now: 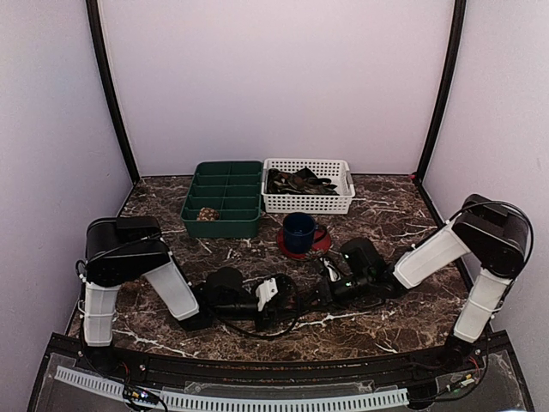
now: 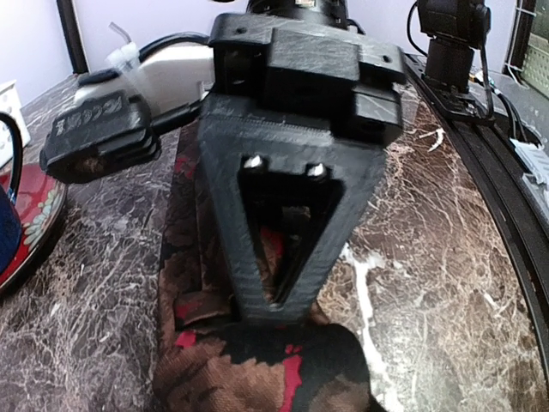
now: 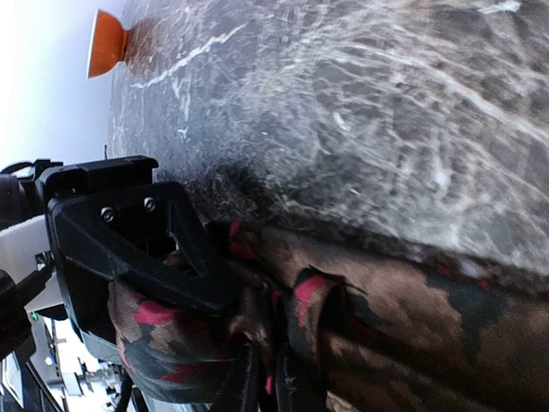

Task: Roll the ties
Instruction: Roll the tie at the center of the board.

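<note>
A brown, black and red patterned tie (image 2: 232, 369) lies on the marble table between my two grippers, which meet tip to tip at the table's middle. My left gripper (image 1: 286, 297) has the tie's bunched end wrapped round its tip; its own fingers are hidden under the fabric in the left wrist view. My right gripper (image 3: 269, 388) is shut on a fold of the tie (image 3: 403, 309). It also shows in the left wrist view (image 2: 274, 302), pressing down on the fabric. A rolled tie (image 1: 207, 214) sits in the green tray (image 1: 225, 225).
A white basket (image 1: 307, 202) at the back holds several more dark ties. A blue mug (image 1: 299, 230) on a red coaster stands just behind the grippers. An orange object (image 3: 106, 41) shows at the far table edge in the right wrist view. Black cables trail near the left arm.
</note>
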Action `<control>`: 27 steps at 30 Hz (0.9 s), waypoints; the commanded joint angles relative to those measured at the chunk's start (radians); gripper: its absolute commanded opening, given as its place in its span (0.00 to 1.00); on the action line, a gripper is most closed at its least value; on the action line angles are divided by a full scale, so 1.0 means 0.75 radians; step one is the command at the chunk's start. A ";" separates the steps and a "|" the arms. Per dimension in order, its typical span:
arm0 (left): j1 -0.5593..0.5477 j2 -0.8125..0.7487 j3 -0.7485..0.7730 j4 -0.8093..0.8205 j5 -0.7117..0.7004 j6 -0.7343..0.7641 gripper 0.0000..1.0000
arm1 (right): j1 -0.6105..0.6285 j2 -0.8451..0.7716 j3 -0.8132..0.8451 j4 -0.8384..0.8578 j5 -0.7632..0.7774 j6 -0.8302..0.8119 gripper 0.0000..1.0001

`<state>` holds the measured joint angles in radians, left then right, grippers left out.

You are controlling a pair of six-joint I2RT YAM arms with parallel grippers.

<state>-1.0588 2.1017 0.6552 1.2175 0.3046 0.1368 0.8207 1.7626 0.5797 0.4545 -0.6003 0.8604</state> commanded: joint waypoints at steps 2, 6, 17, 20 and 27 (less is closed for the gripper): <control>-0.004 -0.031 -0.065 -0.152 0.009 -0.020 0.30 | -0.013 -0.129 0.000 -0.216 0.047 -0.074 0.23; -0.004 -0.035 -0.096 -0.144 0.018 -0.021 0.27 | -0.023 -0.201 0.047 -0.290 0.079 -0.128 0.31; -0.003 -0.133 -0.092 -0.143 0.002 -0.102 0.27 | -0.033 0.037 0.109 -0.420 0.188 -0.220 0.21; -0.004 -0.244 -0.084 -0.216 -0.086 -0.122 0.27 | -0.033 0.065 0.073 -0.413 0.199 -0.222 0.19; -0.002 -0.336 -0.035 -0.479 -0.269 -0.071 0.28 | -0.043 0.077 0.026 -0.423 0.232 -0.247 0.18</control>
<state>-1.0599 1.8820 0.6151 1.0187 0.1867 0.0589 0.8021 1.7599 0.6609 0.3000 -0.5308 0.7055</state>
